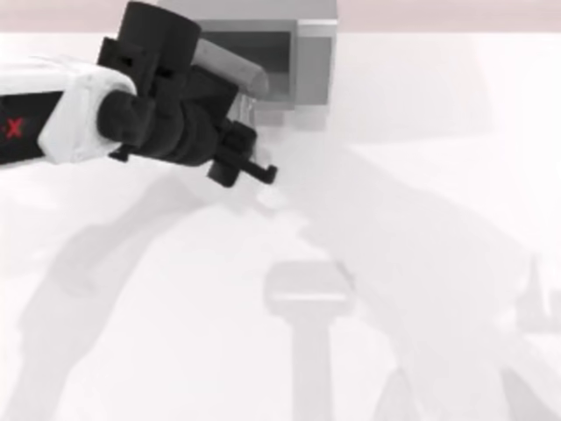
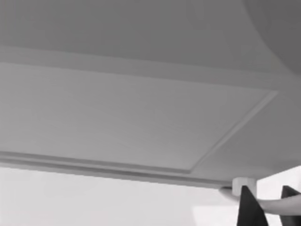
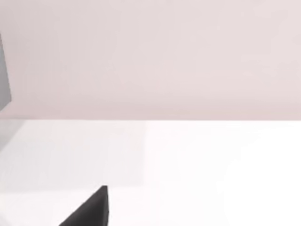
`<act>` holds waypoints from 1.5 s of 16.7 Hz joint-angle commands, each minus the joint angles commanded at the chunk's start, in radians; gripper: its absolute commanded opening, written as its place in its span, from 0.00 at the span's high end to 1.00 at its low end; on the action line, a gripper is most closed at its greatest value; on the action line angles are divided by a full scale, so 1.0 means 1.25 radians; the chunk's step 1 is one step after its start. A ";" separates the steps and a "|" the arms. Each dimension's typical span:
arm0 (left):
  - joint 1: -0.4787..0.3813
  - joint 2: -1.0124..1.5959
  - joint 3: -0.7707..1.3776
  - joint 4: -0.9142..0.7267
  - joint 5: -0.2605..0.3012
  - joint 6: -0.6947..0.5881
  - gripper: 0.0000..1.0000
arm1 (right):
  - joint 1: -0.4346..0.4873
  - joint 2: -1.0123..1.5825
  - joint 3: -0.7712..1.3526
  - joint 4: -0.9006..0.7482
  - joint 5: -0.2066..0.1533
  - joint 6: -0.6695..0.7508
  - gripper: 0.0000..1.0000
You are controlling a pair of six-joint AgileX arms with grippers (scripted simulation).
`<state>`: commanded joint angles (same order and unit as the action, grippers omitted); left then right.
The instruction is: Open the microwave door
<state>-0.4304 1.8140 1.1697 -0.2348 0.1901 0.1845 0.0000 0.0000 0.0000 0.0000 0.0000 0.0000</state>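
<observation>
The microwave (image 1: 302, 66) stood at the far edge of the table (image 1: 175, 333), left of centre in the top view. Its door (image 1: 230, 66) was swung partly open, so that the dark cavity (image 1: 259, 53) was exposed. The left gripper (image 1: 244, 158) was held just in front of the door's free edge, near the handle (image 2: 244, 184). In the left wrist view the door's window filled most of the frame, and two dark fingertips (image 2: 248, 207) were seen on either side of the light handle bar. They appeared narrow around it, though a firm grip could not be confirmed. The right arm was not seen in the top view, and whether its fingers were open could not be told from the single dark fingertip (image 3: 91, 209) in its wrist view.

The main risk was judged to be slipping: if the pull were kept straight instead of following the hinge's arc, the handle could be lost or the light microwave dragged across the table
</observation>
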 joint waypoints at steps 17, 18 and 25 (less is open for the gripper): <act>0.000 0.000 0.000 0.000 0.000 0.000 1.00 | 0.000 0.000 0.000 0.000 0.000 0.000 0.00; 0.000 0.000 0.000 0.000 0.000 0.000 1.00 | 0.000 0.000 0.000 0.000 0.000 0.000 0.00; 0.002 -0.003 -0.005 -0.004 0.017 0.013 1.00 | 0.000 0.000 0.000 0.000 0.000 0.000 0.00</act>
<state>-0.4281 1.8099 1.1635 -0.2403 0.2110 0.2006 0.0000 0.0000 0.0000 0.0000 0.0000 0.0000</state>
